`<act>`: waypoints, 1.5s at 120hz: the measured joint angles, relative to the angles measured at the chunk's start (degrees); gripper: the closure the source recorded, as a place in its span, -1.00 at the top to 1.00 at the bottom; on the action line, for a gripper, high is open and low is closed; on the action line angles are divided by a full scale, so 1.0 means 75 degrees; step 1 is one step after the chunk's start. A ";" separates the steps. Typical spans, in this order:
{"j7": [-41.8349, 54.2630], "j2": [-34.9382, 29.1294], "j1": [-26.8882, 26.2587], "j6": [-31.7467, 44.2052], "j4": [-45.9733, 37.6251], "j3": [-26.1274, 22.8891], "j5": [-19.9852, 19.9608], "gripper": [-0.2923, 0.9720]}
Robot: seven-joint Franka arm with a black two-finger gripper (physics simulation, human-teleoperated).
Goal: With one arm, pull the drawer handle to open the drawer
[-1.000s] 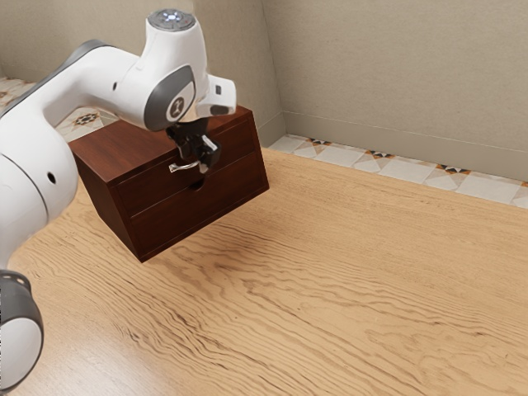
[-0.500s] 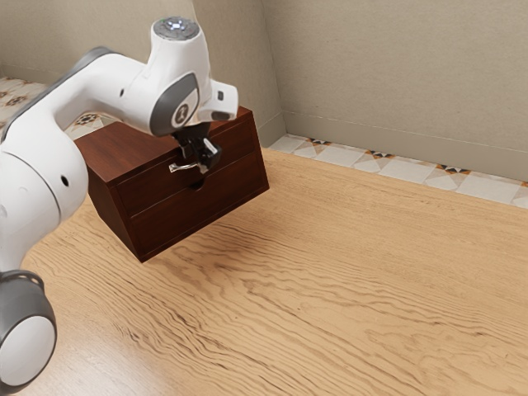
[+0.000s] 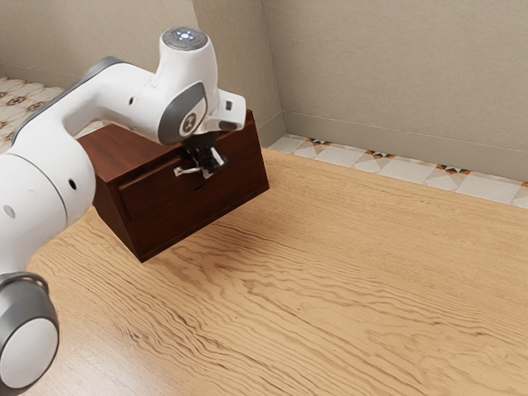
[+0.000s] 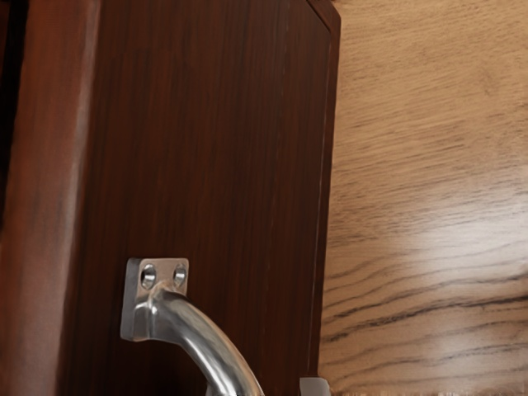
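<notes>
Pale wood-grain tabletop (image 3: 346, 272) all round, plain wall (image 3: 396, 66) behind, dark wooden cabinet (image 3: 190, 216) tucked near the corner. Straight to the action: silver drawer handle (image 3: 188, 172), fixed to the upper drawer (image 3: 157, 190) on the cabinet's front face, about midway along. Clenched on that handle right now, the black gripper (image 3: 204, 162), pinching the bar from two sides, just off the cabinet's front. Up close from the wrist: same drawer handle (image 4: 194, 334) curving out from its screwed mounting plate (image 4: 154, 285), dark grain behind, tabletop past the cabinet's edge. Dark gap behind the drawer's top edge, so opening judged just begun. White arm (image 3: 82, 124) arching in over the cabinet's top.

Dangers from here: slipping off the smooth bar through a skewed pull; dragging the whole cabinet across the tabletop instead of freeing the drawer, with nothing visibly anchoring it; jamming the drawer by hauling off-line from its runners.
</notes>
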 joint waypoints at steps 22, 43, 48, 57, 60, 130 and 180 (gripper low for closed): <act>0.0032 -0.0649 -0.0376 0.0018 -0.0768 -0.0010 -0.0029 -0.65; 0.0036 -0.1078 -0.0655 0.0086 -0.1329 -0.0007 -0.0011 -0.66; 0.0037 -0.1129 -0.0691 0.0100 -0.1387 -0.0008 -0.0005 -0.66; 0.0035 -0.1157 -0.0711 0.0120 -0.1430 -0.0011 0.0000 -0.66; 0.0034 -0.1163 -0.0730 0.0124 -0.1439 -0.0007 0.0002 -0.66; 0.0002 -0.1975 -0.1326 0.0188 -0.2467 -0.0011 0.0157 -0.67; -0.0019 -0.2284 -0.1900 0.0264 -0.2827 0.0060 0.0256 -0.67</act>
